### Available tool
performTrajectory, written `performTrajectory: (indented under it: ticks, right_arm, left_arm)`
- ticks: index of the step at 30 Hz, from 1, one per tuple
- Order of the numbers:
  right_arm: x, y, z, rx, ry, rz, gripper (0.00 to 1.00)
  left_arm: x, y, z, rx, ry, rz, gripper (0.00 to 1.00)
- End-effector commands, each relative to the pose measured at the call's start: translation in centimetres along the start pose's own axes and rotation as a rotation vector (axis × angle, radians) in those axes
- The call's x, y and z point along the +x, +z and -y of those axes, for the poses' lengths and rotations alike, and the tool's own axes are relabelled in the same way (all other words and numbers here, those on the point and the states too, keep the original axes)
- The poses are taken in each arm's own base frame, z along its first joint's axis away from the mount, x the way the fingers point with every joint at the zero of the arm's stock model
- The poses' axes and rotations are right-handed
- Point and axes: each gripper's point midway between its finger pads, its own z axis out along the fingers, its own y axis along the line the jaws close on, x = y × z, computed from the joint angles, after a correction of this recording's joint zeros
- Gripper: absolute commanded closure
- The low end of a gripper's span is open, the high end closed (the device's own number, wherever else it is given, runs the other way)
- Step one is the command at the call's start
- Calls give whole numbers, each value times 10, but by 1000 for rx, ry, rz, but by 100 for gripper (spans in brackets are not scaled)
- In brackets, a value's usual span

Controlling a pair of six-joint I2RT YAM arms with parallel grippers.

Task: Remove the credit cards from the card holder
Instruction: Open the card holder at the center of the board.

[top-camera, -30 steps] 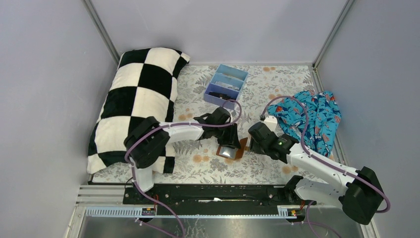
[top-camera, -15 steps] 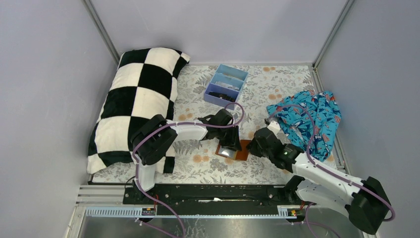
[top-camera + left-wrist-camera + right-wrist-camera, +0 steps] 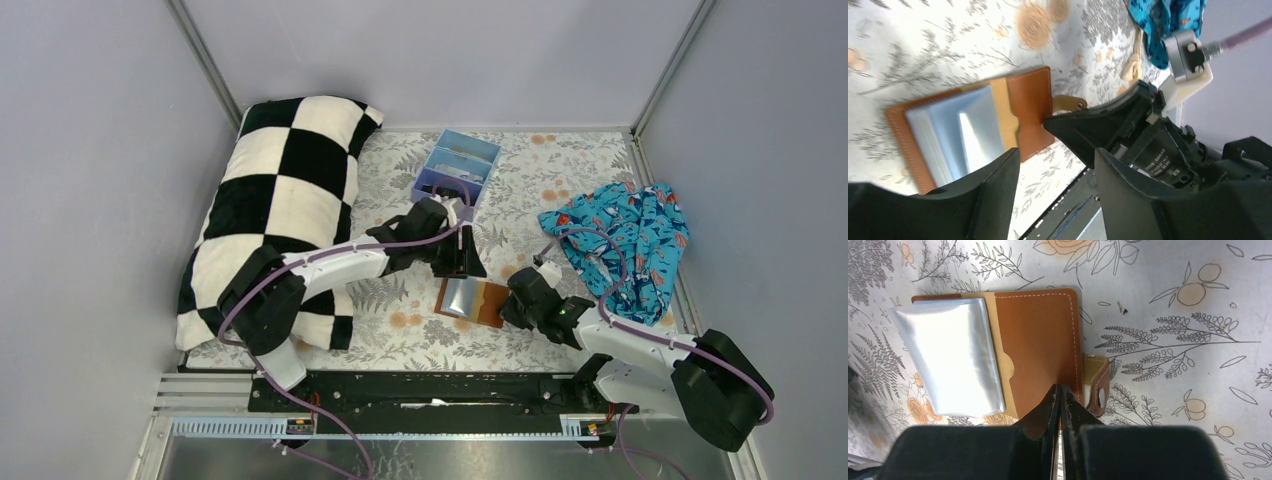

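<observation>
At lower centre of the top view: holder (image 3: 472, 299), brown leather, lies open and flat on the floral mat (image 3: 560, 170).

1. Right gripper (image 3: 1060, 390): fingers pressed together, tips on the holder's stitched right panel, beside the snap tab (image 3: 1096, 382). Cannot tell whether it nips leather or only pins it down.
2. Clear plastic card sleeves: a glossy, pale silver-blue stack fills the holder's left half. Single cards cannot be made out.
3. Left gripper (image 3: 1055, 155): spread, holding nothing, above the holder.
4. Tray (image 3: 480, 150): blue, upper centre of the top view. Its contents are too small to name.
5. Pillow (image 3: 285, 190): black and white checks, at left.
6. Cloth (image 3: 625, 235): blue print, at right.

Progress, judged: the holder is open and steadied. No card shows on the mat, so drawing the cards out is all left to do.

Writing: white print on the right arm's body (image 3: 1160, 160), too blurred to read. No mark shows on the holder.
</observation>
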Motion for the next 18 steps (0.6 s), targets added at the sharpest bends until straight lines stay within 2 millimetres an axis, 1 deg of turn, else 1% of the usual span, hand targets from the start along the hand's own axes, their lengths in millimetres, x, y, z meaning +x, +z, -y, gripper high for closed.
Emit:
performTrajectory:
  ticks: [1, 4, 7, 10, 15, 18]
  right_arm:
    - [0, 6, 11, 28, 33, 8, 95]
    - [2, 7, 13, 31, 37, 3, 95]
    - [2, 8, 14, 34, 39, 0, 95]
    - [2, 8, 15, 36, 41, -2, 95]
    - [3, 10, 15, 35, 34, -6, 95]
    - [3, 11, 15, 37, 30, -12, 95]
  left_arm:
    - [-6, -1, -30, -69, -40, 22, 39]
    - [1, 6, -38, -79, -58, -3, 39]
    - [6, 15, -53, -130, -82, -22, 39]
    - [10, 20, -66, -175, -106, -30, 36]
    - [15, 24, -75, -201, -123, -38, 34]
    - [12, 20, -78, -229, -112, -4, 31]
